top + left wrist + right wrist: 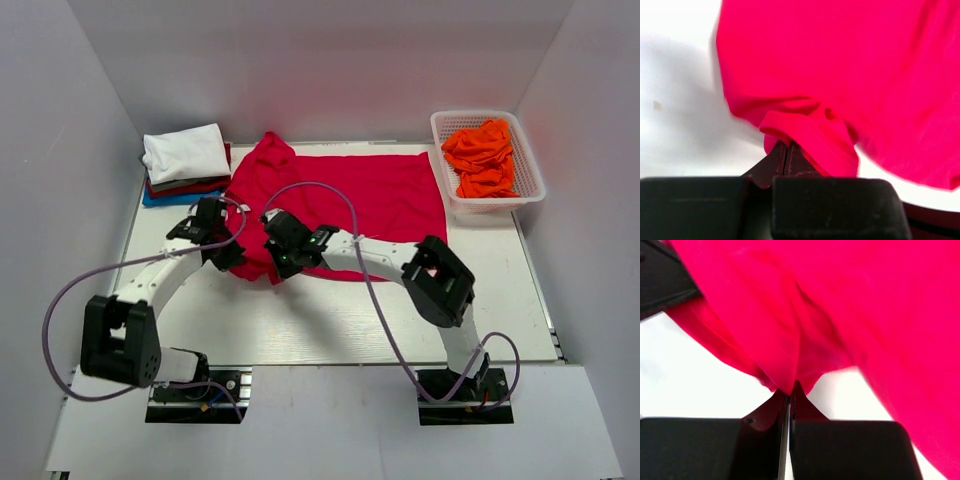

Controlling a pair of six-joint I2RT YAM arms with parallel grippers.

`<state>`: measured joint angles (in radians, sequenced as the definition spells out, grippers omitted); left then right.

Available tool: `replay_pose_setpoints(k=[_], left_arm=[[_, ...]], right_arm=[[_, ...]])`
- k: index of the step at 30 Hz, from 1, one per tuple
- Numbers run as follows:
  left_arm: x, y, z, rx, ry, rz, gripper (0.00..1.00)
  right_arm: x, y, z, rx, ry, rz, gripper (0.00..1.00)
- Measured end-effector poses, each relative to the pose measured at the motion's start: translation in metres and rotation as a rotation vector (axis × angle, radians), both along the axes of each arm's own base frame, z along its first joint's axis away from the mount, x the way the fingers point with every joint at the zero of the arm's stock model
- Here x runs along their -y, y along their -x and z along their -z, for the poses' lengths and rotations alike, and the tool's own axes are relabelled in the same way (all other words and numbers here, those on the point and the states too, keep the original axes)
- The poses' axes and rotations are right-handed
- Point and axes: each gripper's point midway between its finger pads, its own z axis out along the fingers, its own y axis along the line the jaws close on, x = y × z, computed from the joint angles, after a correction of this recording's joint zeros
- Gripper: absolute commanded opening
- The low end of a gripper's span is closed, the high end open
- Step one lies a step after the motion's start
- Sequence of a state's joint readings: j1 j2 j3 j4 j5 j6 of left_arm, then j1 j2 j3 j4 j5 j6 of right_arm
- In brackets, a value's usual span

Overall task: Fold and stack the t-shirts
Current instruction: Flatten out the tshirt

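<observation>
A crimson-red t-shirt (pixel 370 195) lies spread on the table, its left part bunched and lifted. My left gripper (pixel 226 256) is shut on a folded hem of the red t-shirt (pixel 810 135) at its near-left edge. My right gripper (pixel 285 262) is shut on the red t-shirt's (pixel 790 340) near edge just to the right of it. A stack of folded t-shirts (pixel 186 165), white on top with dark red and blue beneath, sits at the back left. Orange t-shirts (pixel 483 158) lie crumpled in the basket.
A white mesh basket (pixel 531 175) stands at the back right. White walls close in the table on three sides. Purple cables loop from both arms over the near table.
</observation>
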<state>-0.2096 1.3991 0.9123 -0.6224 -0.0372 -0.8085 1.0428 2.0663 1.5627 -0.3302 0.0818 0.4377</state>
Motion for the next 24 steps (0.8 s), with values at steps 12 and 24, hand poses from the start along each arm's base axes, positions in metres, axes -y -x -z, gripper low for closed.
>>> replay_pose_setpoints(k=[12,24], left_arm=[[0.029,0.122,0.009,-0.073,0.243,0.164,0.80],[0.017,0.142,-0.042,-0.049,0.197,0.187,1.00]], right_arm=[[0.091,0.064,0.005,-0.062,0.133,-0.136,0.34],[0.120,0.107,-0.048,-0.045,-0.026,-0.227,0.90]])
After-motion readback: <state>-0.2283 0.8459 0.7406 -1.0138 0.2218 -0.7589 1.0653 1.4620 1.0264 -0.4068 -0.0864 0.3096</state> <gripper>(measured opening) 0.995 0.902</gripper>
